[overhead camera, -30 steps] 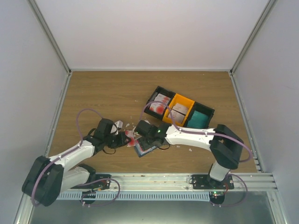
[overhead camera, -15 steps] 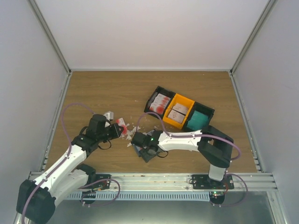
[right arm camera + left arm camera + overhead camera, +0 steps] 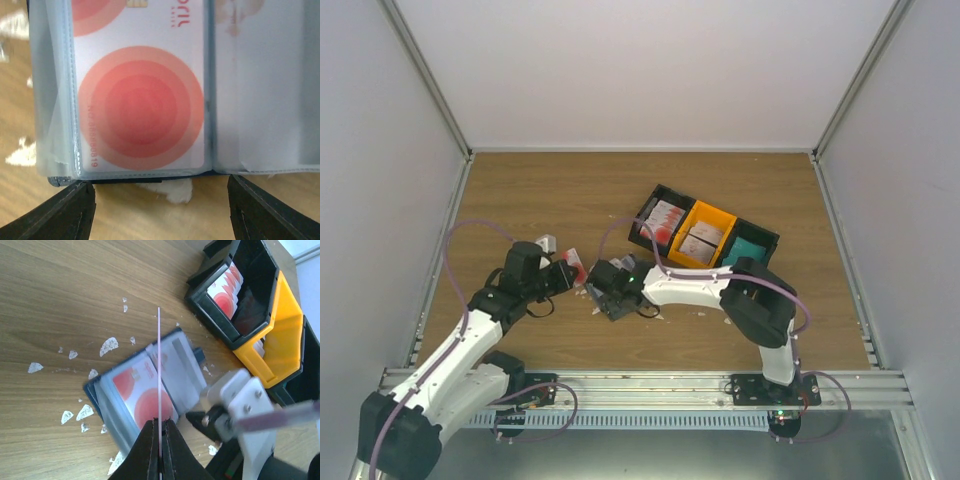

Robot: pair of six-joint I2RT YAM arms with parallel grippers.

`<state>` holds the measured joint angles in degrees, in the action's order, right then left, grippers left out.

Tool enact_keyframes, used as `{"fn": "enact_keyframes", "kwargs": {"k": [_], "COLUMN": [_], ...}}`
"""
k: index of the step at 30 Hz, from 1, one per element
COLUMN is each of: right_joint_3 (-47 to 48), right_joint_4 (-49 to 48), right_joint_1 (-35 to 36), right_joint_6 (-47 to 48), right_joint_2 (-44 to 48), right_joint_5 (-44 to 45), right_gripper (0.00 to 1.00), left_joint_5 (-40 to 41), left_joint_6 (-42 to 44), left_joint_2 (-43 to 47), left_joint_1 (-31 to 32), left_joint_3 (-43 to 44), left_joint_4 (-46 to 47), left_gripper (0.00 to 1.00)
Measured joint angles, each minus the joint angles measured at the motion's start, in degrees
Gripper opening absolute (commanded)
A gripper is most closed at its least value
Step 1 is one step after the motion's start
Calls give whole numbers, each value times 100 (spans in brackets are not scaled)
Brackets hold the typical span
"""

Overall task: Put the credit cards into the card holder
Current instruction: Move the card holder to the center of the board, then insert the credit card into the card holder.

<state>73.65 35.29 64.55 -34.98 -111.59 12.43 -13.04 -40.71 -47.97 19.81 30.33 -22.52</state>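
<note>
Pulled the left gripper point(image 3: 159, 427) back from the card holder point(image 3: 176, 372) over the last second, card and all; tucked the right arm in closer, keeping the right gripper point(image 3: 160, 185) over the holder. Now holding one credit card point(image 3: 159, 365) pinched tight in the left fingers, edge-on as a thin pale line, off the holder's left side and clear of it. Keeping the right jaws spread wide and empty, one finger to each side of the holder's near edge; cannot tell whether touching the wood. Working with the holder lying open and flat on the table point(image 3: 60, 300), with one red-circled card point(image 3: 142, 105) already under its clear sleeve and the page beside that looking free. More cards point(image 3: 227, 285) standing in the black tray box point(image 3: 257, 262) beyond the holder; white scraps point(image 3: 107, 346) strewn round it.

For a clean insertion, aim for the free page, not the filled one. Tip the card from edge-on to nearly flat before reaching the holder, lead one corner into the slot mouth, then square up and slide. Pin the holder's edge with the right fingers against sliding on the wood, but stay off the slot mouth. Back out at any buckling of the sleeve. Release only once well seated.
</note>
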Motion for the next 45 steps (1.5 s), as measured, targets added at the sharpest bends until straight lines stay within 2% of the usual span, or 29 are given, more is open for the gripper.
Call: {"fn": "enact_keyframes", "kwargs": {"k": [4, 7, 12, 18, 25, 33, 37, 42, 45], "right_joint_3": [0, -317, -984, -1259, -1182, -1014, -988, -966, -964], "right_joint_4": [-350, -734, -1196, -1556, -1692, -1681, -1604, -1558, -1558], "right_joint_1": [-326, -586, -1235, -2052, -2153, -2179, -2184, -2175, -2138], "right_joint_6": [35, 138, 299, 564, 881, 968, 935, 780, 616], "right_joint_2": [83, 542, 1537, 1353, 726, 538, 470, 442, 435], "right_joint_5": [-256, -573, -1012, -1303, -1585, -1775, -1969, -2166, -2223], "right_gripper": [72, 71, 68, 62, 48, 31, 26, 24, 19], "left_joint_5": [-175, -444, -997, -1268, -1252, -1287, -1290, -1283, -1279], "left_joint_6": [-24, -131, -527, -1163, -2033, -2479, -2531, -2474, -2406], "left_joint_2": [-181, -358, -721, -1482, -2118, -2776, -2916, -2887, -2728], "left_joint_1": [-7, -11, -11, 190, 398, 415, 415, 345, 249], "left_joint_3": [-2, -72, -511, -1036, -1714, -1808, -1810, -1834, -1930], "left_joint_4": [103, 398, 1346, 2708, 4299, 5333, 5624, 5659, 5635], "left_gripper": [0, 0, 0, 0, 0, 0, 0, 0, 0]}}
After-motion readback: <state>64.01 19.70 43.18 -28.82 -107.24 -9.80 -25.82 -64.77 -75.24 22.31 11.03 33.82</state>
